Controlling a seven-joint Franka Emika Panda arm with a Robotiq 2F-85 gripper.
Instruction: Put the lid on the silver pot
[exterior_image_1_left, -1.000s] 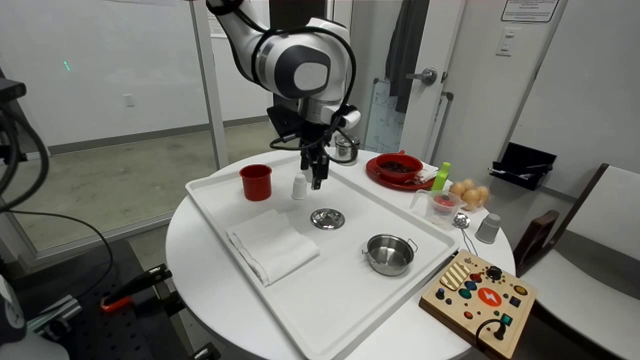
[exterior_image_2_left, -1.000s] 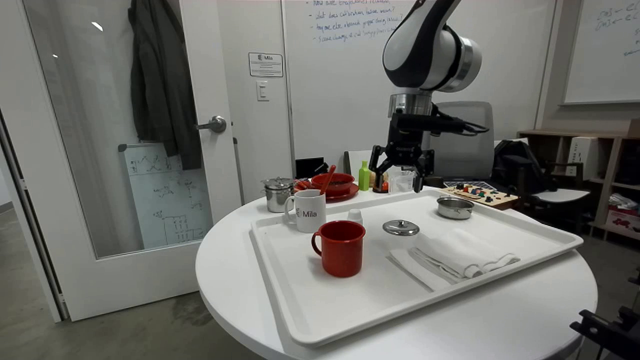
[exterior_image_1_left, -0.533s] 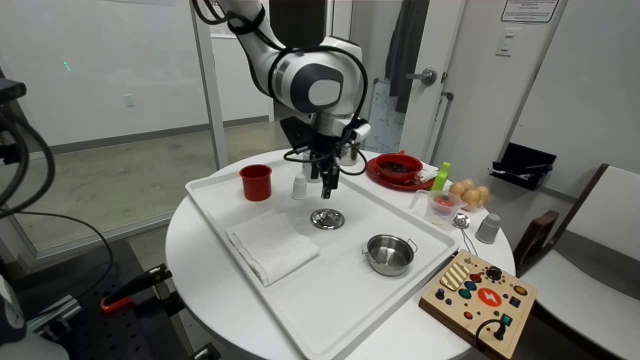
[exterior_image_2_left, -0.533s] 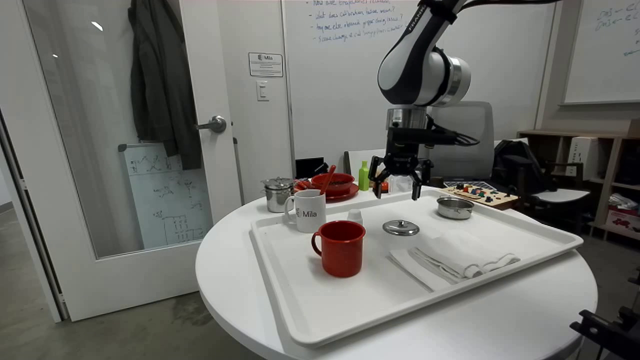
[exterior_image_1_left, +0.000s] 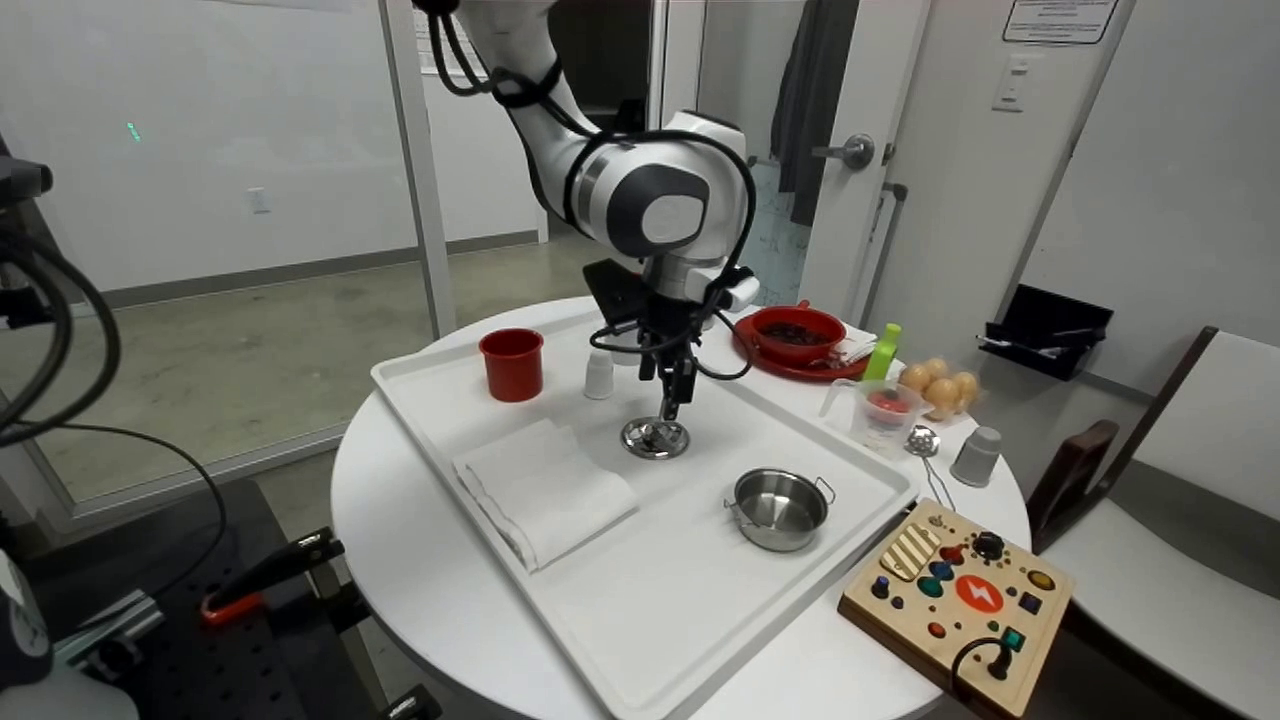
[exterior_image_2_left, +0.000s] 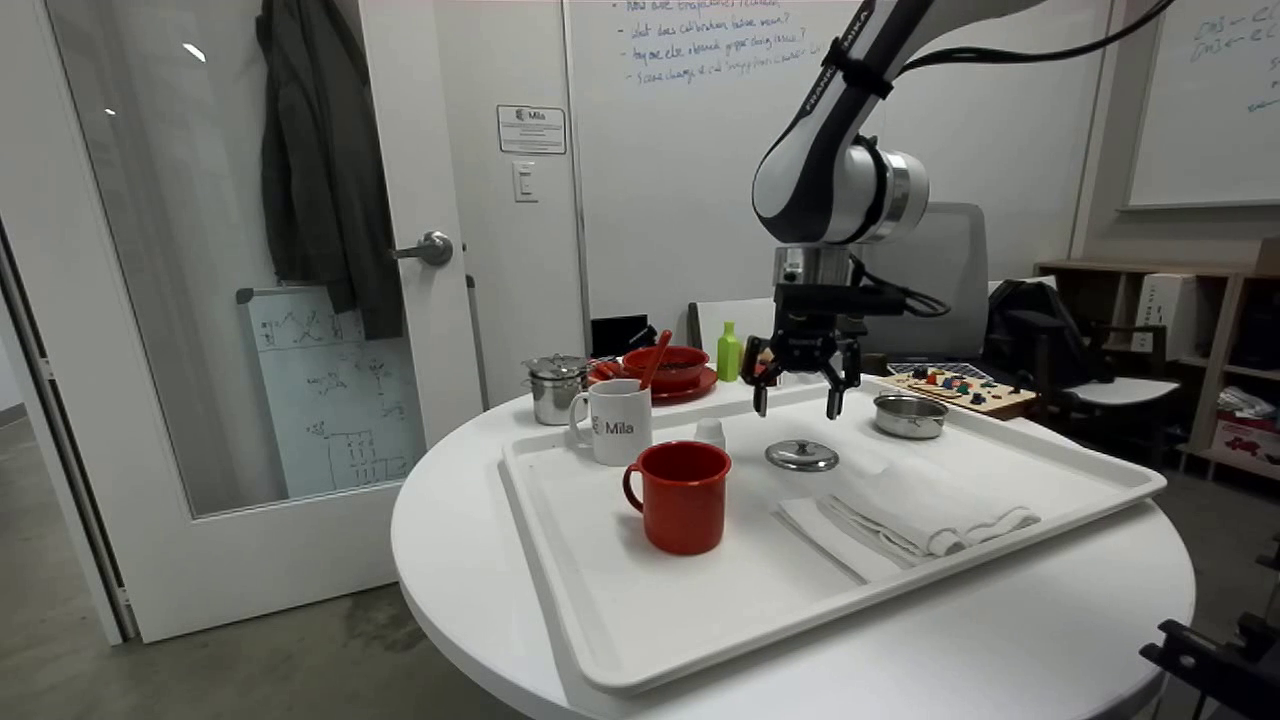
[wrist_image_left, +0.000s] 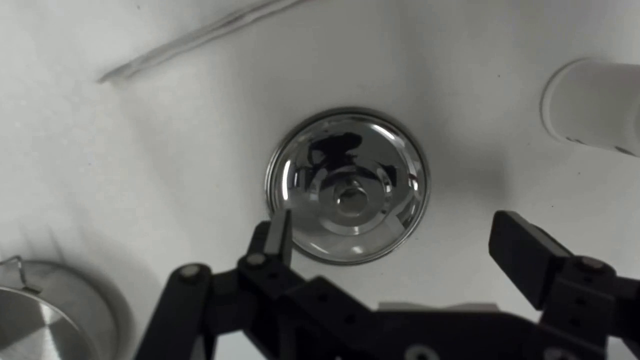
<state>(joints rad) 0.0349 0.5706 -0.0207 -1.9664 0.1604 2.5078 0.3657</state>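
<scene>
The lid (exterior_image_1_left: 655, 438), a round shiny disc with a centre knob, lies flat on the tray in both exterior views (exterior_image_2_left: 802, 456). It fills the middle of the wrist view (wrist_image_left: 350, 150). The silver pot (exterior_image_1_left: 780, 510) stands uncovered on the tray; it also shows in an exterior view (exterior_image_2_left: 910, 418) and at the lower left of the wrist view (wrist_image_left: 65, 300). My gripper (exterior_image_2_left: 797, 412) is open and empty, pointing down just above the lid. In the wrist view the left finger overlaps the lid's lower left rim, and the right finger is off to its right (wrist_image_left: 392, 225).
The white tray (exterior_image_1_left: 640, 640) also holds a folded white cloth (exterior_image_1_left: 545, 490), a red cup (exterior_image_1_left: 512, 365), a white shaker (exterior_image_1_left: 599, 375) and a white mug (exterior_image_2_left: 620, 425). A red bowl (exterior_image_1_left: 797, 335) and a wooden button board (exterior_image_1_left: 960, 600) are beyond the tray's edge.
The arm has come down and moved across toward the lid, so the open gripper is now lower and closer above it. The lid and pot have not moved.
</scene>
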